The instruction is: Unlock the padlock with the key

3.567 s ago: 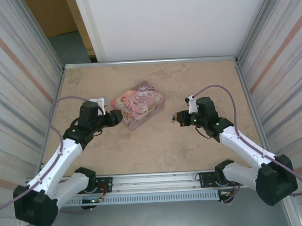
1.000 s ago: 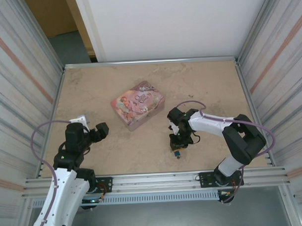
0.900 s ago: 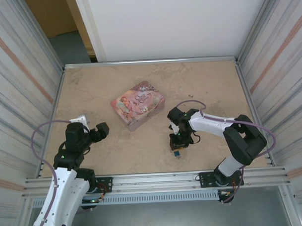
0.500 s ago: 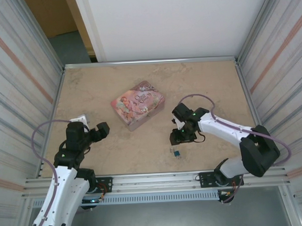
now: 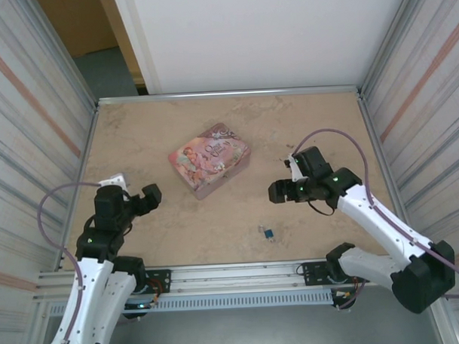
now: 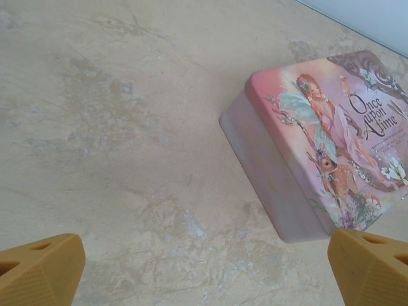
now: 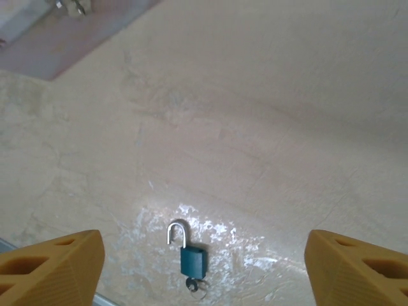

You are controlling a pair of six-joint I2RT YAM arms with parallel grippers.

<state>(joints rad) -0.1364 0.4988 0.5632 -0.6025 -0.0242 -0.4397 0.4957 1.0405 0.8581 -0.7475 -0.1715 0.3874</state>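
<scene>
You've got the padlock (image 7: 192, 260) lying on the worktop (image 5: 216, 225) near the front edge, shackle open, key (image 7: 193, 285) at its base. Left claw (image 5: 151, 194) and right claw (image 5: 278, 191) both wide apart, empty.

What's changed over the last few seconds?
The right gripper let go of the padlock, opened and lifted away toward the far side; the padlock now lies on the table, shackle swung open. The left gripper pulled back from the pink tin, jaws open. The tin stayed put.
</scene>
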